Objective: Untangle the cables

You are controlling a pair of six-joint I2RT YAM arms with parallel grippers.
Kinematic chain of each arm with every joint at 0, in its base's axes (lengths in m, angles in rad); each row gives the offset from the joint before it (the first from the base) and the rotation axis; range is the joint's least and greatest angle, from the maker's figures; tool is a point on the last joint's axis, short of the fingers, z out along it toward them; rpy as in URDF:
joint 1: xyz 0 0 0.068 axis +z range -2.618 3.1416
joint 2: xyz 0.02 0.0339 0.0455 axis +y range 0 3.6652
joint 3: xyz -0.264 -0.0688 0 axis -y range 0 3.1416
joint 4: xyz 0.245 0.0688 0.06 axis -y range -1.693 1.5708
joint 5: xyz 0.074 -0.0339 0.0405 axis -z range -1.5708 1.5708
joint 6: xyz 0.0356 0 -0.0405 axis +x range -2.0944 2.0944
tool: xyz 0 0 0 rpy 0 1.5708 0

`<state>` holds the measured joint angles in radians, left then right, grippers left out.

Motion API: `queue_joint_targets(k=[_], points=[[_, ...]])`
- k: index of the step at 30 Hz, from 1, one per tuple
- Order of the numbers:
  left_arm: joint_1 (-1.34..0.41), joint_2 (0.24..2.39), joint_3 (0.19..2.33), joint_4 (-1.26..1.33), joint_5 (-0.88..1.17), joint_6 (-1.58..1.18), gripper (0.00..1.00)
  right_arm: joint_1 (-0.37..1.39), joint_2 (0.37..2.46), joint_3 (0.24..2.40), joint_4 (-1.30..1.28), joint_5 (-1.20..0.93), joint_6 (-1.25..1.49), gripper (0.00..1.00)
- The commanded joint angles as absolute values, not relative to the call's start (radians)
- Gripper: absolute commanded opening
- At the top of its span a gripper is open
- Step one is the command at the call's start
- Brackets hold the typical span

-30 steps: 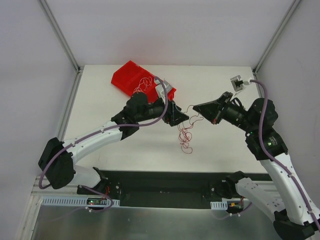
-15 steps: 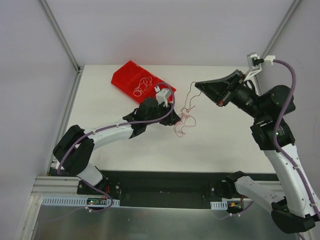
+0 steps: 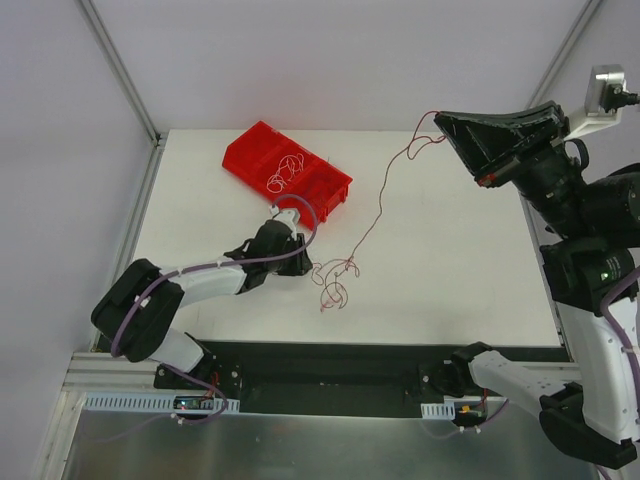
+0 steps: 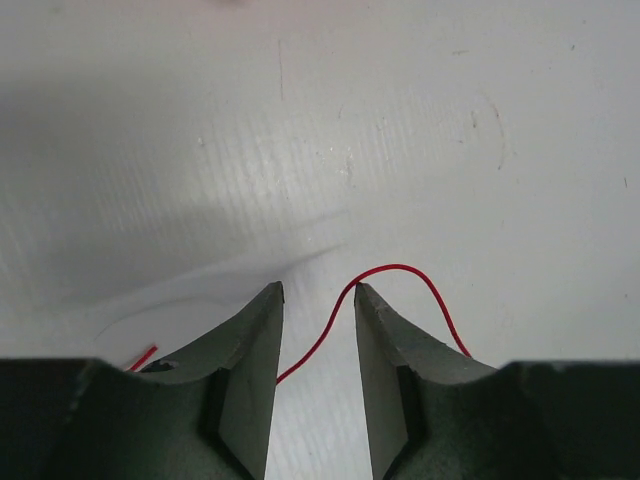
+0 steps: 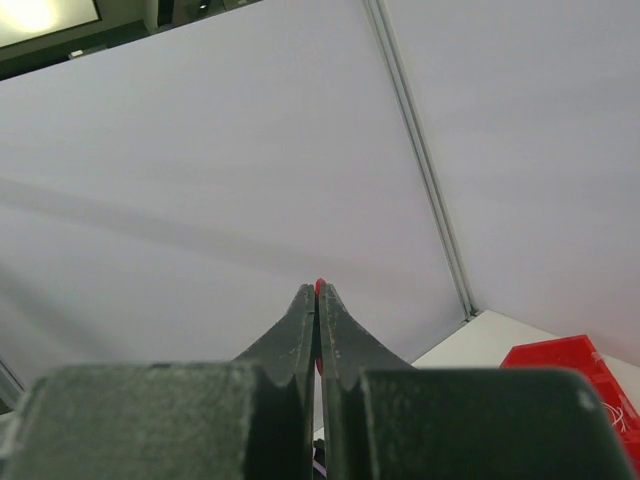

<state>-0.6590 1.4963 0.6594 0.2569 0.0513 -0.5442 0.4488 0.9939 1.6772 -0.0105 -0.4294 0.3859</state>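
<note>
the right gripper (image 3: pixel 440 117) is hanging high over the far right corner of the table (image 3: pixel 450 260), its jaws clenched tight on the end of a red cable (image 3: pixel 378 205) that is slanting down to a small tangle (image 3: pixel 333 280) lying near the middle of the near edge. the left gripper (image 4: pixel 318 300) is sitting low just left of that tangle, jaws parted, with the cable passing through the gap unpinched. more loose strands (image 3: pixel 283 170) are lying in the red bin (image 3: pixel 245 152) toward the far left corner.
</note>
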Motion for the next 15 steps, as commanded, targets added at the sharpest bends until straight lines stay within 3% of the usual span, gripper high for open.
queue_joint_targets(k=[1,6,15], points=[[-0.646,1.367,0.589,0.310,0.055,-0.525,0.32,0.449,1.016,1.665,0.012,-0.403,0.356,0.00],[-0.626,1.296,0.583,0.215,-0.020,-0.488,0.00,0.451,1.003,1.661,-0.037,-0.324,0.286,0.00],[-0.581,1.065,0.534,0.069,-0.167,-0.505,0.00,0.451,0.939,1.678,-0.314,0.144,-0.020,0.00]])
